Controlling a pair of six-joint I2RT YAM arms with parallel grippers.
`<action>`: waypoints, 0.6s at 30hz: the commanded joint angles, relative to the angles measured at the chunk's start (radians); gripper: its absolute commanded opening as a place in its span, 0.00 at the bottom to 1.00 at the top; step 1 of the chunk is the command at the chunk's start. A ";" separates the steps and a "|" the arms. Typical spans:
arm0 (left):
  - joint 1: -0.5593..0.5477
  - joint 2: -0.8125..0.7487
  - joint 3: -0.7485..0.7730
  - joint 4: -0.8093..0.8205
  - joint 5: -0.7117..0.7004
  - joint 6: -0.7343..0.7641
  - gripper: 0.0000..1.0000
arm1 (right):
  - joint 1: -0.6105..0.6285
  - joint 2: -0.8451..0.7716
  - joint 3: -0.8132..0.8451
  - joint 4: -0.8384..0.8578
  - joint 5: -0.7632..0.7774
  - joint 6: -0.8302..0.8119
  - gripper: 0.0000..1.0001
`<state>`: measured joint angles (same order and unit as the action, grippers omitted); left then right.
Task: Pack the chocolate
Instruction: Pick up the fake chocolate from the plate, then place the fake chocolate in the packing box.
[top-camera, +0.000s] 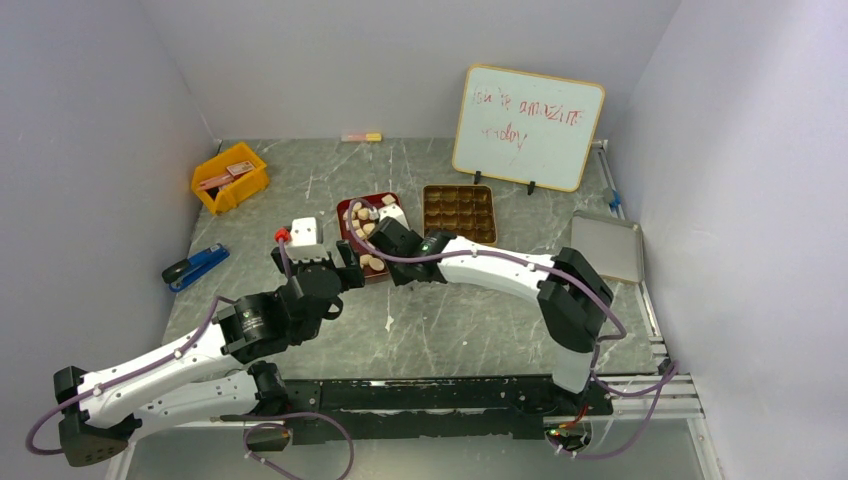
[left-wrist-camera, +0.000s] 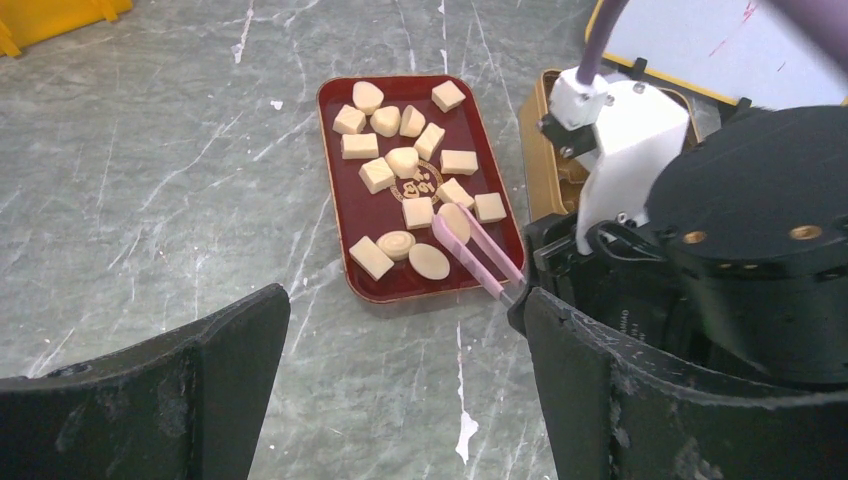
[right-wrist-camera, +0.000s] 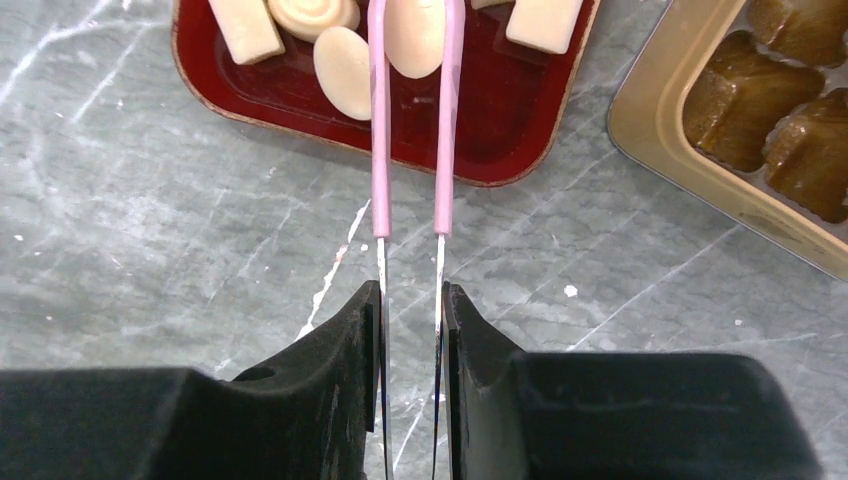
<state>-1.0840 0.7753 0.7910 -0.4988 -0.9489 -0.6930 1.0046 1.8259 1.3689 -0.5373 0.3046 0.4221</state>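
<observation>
A whiteboard (top-camera: 528, 127) is standing at the back of the table, carrying faint red handwriting that seems to read "you're amazing today". A flat silver lid (top-camera: 607, 247) is lying to its right, and a yellow bin (top-camera: 230, 178) is sitting far left, holding a few flat reddish cards. A gold tin (top-camera: 459, 213), divided into a grid of brown cells, is lying just beside a dark red tray (left-wrist-camera: 350, 215). The tray is holding all the chocolate (left-wrist-camera: 378, 175), pale squares, ovals and hearts scattered around a small gold emblem too small to read. The right gripper (right-wrist-camera: 410, 300) is squeezing pink-tipped tweezers (right-wrist-camera: 378, 150), whose tips are straddling one oval piece (right-wrist-camera: 413, 35) on the tray. The left gripper (left-wrist-camera: 402, 300) is hovering near the tray, spread wide and holding nothing.
</observation>
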 joint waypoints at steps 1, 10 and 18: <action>-0.005 0.005 0.020 -0.003 -0.027 -0.005 0.92 | -0.001 -0.095 0.028 -0.001 0.022 0.008 0.05; -0.005 0.002 0.028 -0.009 -0.023 -0.008 0.91 | -0.023 -0.170 0.056 -0.050 0.079 0.004 0.04; -0.005 0.010 0.035 -0.008 -0.020 0.005 0.92 | -0.220 -0.249 0.024 -0.030 0.050 -0.036 0.03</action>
<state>-1.0840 0.7826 0.7914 -0.5022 -0.9485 -0.6933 0.8886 1.6497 1.3773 -0.5842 0.3382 0.4164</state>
